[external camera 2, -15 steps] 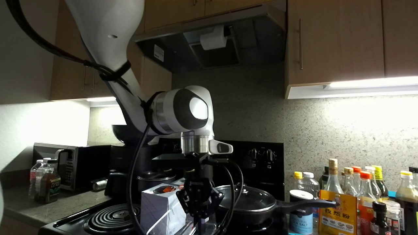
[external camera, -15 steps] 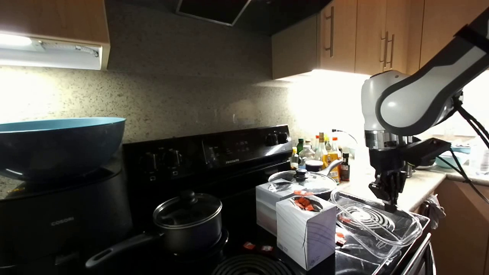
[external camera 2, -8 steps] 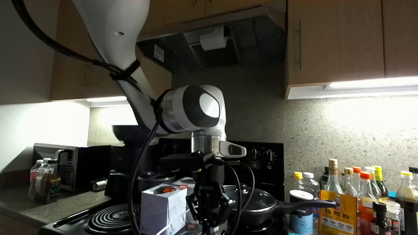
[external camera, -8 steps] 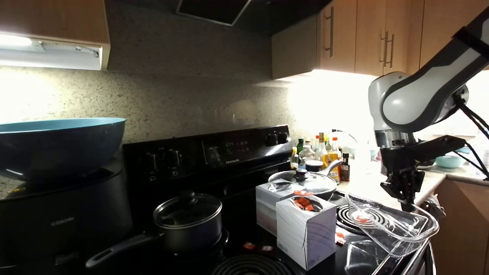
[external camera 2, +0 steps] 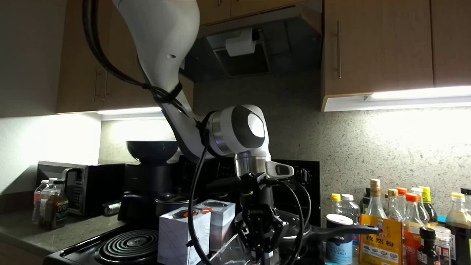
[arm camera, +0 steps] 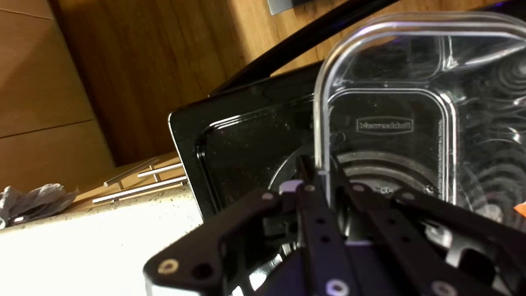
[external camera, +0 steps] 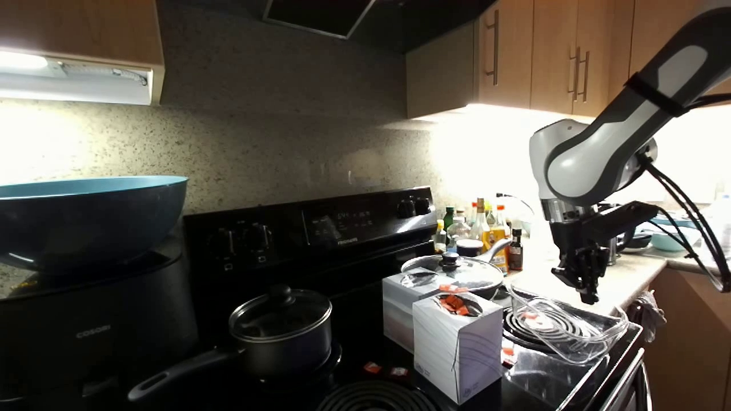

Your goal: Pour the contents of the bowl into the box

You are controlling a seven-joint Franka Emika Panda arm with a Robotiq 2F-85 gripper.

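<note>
In the wrist view, the black tool (arm camera: 321, 168) pinches the rim of a clear dish (arm camera: 423, 119). In an exterior view, the dish is over a coiled burner (external camera: 518, 332); near it stands a white box (external camera: 457, 351), small orange-red pieces (external camera: 456, 305) showing at its top. More pieces lie on the stovetop (external camera: 531, 378).
</note>
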